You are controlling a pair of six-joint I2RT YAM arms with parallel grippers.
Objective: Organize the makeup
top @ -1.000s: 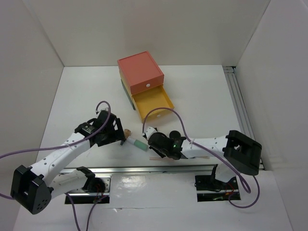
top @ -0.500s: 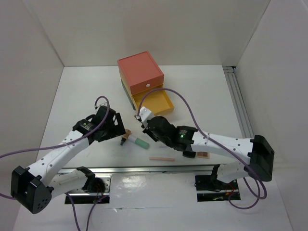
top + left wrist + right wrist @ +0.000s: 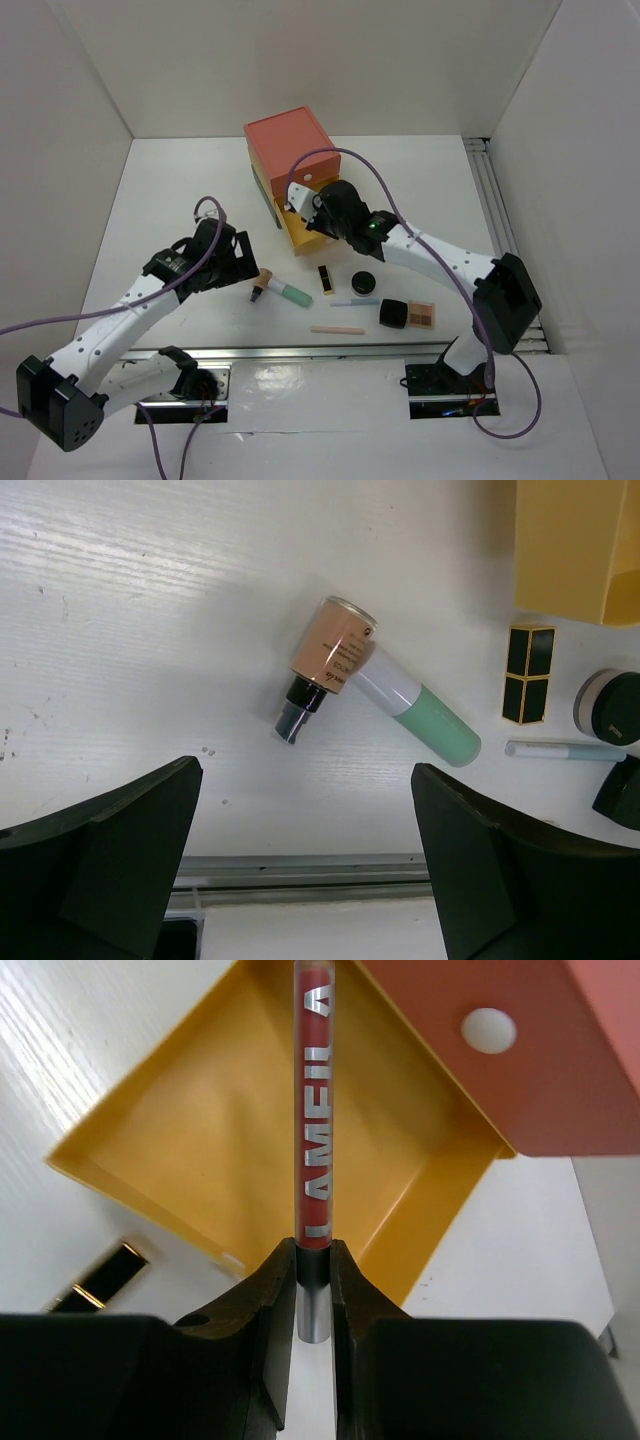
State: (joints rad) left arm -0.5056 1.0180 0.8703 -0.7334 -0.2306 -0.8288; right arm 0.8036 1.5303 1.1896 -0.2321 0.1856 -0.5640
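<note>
My right gripper (image 3: 300, 205) (image 3: 312, 1270) is shut on a thin red lip-gloss tube (image 3: 312, 1110) with white letters and holds it over the open yellow drawer (image 3: 220, 1140) (image 3: 300, 238). My left gripper (image 3: 232, 262) (image 3: 305, 772) is open and empty, just left of a peach pump bottle (image 3: 332, 658) (image 3: 264, 282) that touches a mint-green tube (image 3: 425, 722) (image 3: 294, 296). To the right lie a black-gold lipstick (image 3: 325, 279) (image 3: 528, 673), a round black compact (image 3: 363, 283), a thin pale-blue pencil (image 3: 355, 302), a pink pencil (image 3: 337, 329) and an open black eyeshadow palette (image 3: 405, 314).
The orange-topped drawer box (image 3: 292, 150) stands at the back centre; its orange drawer front with a white knob (image 3: 489, 1031) is shut above the yellow drawer. A metal rail (image 3: 330, 352) runs along the near table edge. White walls close in the table.
My right arm has lifted off the front of the table and swung back to the yellow drawer with the red tube. My left gripper has risen a little, still beside the bottle.
</note>
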